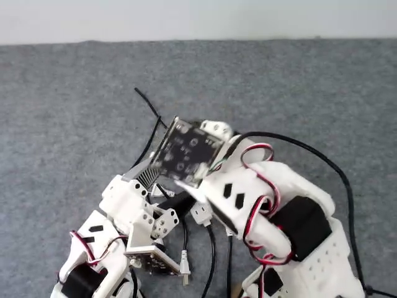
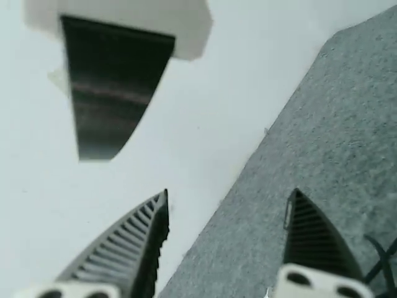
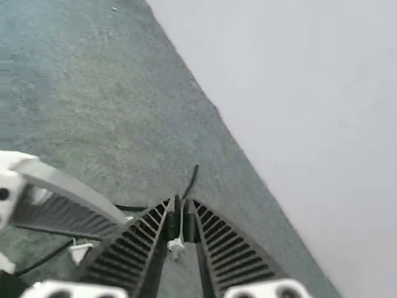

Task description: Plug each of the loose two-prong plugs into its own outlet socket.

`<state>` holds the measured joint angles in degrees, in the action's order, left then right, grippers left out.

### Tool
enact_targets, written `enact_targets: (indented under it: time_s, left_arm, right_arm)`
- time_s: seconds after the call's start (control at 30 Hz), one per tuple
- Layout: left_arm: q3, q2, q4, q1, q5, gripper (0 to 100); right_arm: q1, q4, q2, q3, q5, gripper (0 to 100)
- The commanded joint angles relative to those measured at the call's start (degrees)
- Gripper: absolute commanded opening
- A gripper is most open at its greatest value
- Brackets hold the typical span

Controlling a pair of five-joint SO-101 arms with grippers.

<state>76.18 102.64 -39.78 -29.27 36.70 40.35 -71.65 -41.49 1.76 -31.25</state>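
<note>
My right gripper (image 3: 181, 203) is shut on nothing; a white plug (image 3: 176, 247) and black cable (image 3: 191, 177) lie beyond it on the grey carpet. In the high view a black camera board (image 1: 186, 152) covers that gripper. My left gripper (image 2: 229, 194) stands open with nothing between its fingers, facing carpet and a white wall; its ribbed grey finger (image 1: 146, 176) lies just left of the board. Two loose white plugs on black cables lie between the arms, one (image 1: 200, 213) near the right arm, the other (image 1: 184, 268) by the left arm's base.
Black cables (image 1: 149, 108) curl over the carpet beyond the board, and one long cable (image 1: 338, 177) loops around the right arm. Another white plug (image 3: 79, 251) lies beside the left arm's finger (image 3: 62, 189). The white wall (image 1: 198, 18) borders the carpet's far edge.
</note>
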Motion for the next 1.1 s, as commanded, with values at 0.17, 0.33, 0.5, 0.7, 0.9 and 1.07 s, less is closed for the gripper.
enact_targets:
  time_s: [0.17,0.33,0.5,0.7,0.9,1.07]
  left_arm:
    - [4.8,-0.9,7.2,9.2,-3.6,28]
    - [8.3,-0.9,10.4,23.2,-10.3,28]
    - [8.2,-1.0,9.7,37.4,-19.3,28]
    - [8.3,-1.0,5.2,46.9,-25.1,28]
    - [11.1,-0.7,6.7,48.2,-28.8,28]
    - [13.0,-0.7,8.9,48.4,-28.8,28]
  right_arm:
    - [-7.3,0.1,-0.6,10.6,8.1,5.4]
    - [-8.5,-0.2,-0.7,19.3,6.3,22.4]
    - [-6.7,0.7,-0.6,30.9,3.0,21.4]
    - [-0.7,1.2,-0.6,40.7,-1.8,20.8]
    - [6.8,0.7,-0.6,45.3,-11.3,20.8]
    - [8.1,0.7,0.0,45.5,-17.1,20.8]
